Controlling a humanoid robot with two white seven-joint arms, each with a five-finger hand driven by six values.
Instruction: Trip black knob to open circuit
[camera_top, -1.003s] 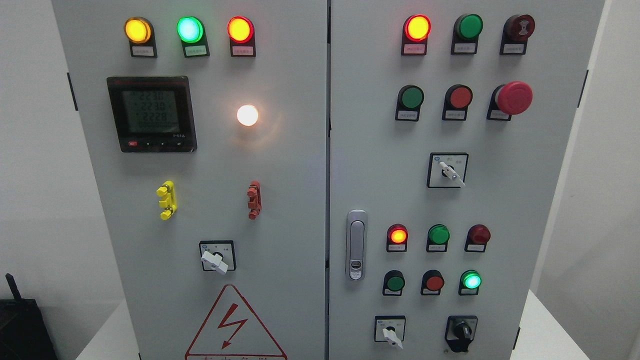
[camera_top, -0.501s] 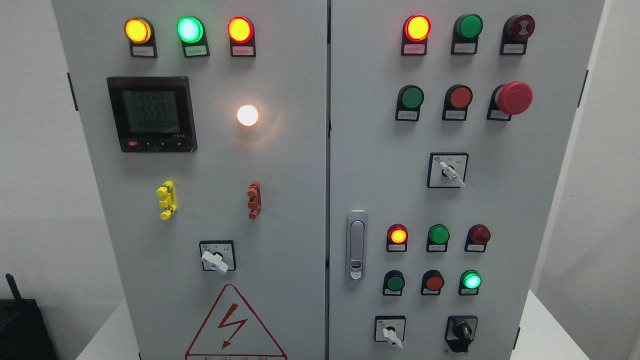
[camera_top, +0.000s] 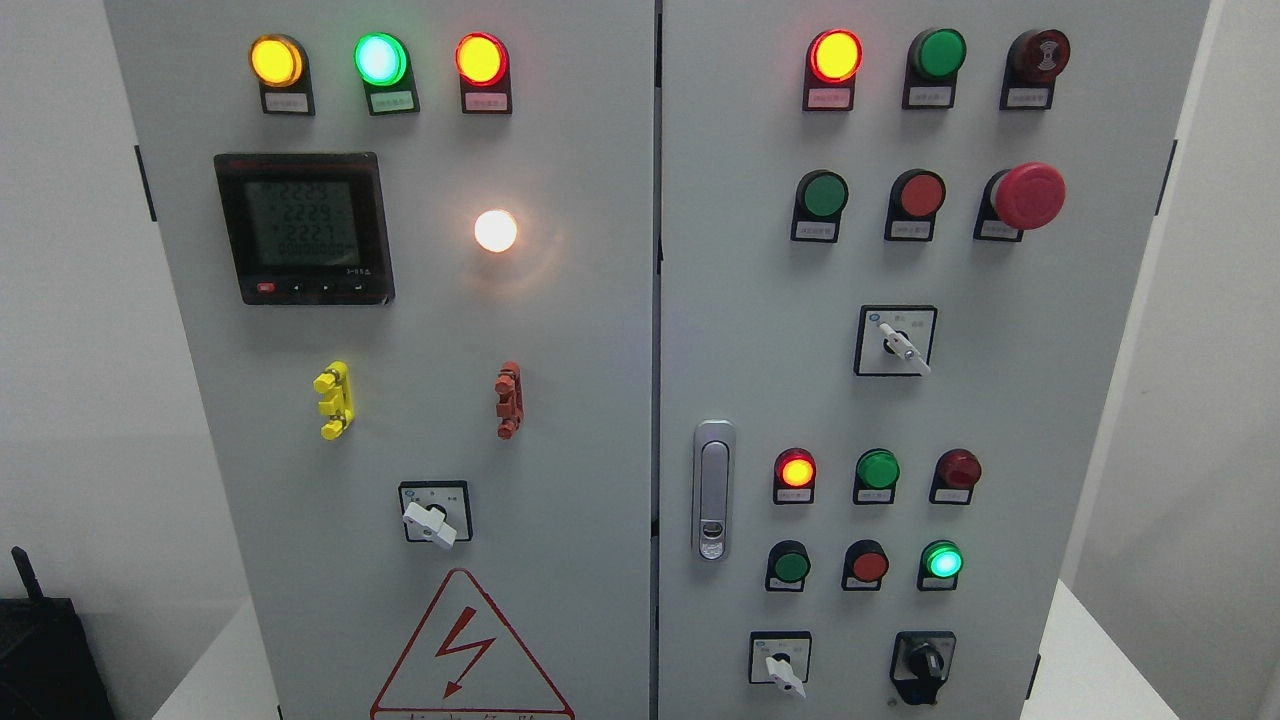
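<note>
One black knob (camera_top: 924, 662) sits low on the right door (camera_top: 1000, 400).

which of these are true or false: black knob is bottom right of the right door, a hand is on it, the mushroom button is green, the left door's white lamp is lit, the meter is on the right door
1. The black knob sits at the bottom right of the right door. True.
2. A hand is on the knob. False: no hand shows in the view, and nothing touches the knob.
3. The mushroom button is green. False: it is red.
4. The white lamp on the left door is lit. True.
5. The meter is on the right door. False: it is on the left door, upper left.
</note>
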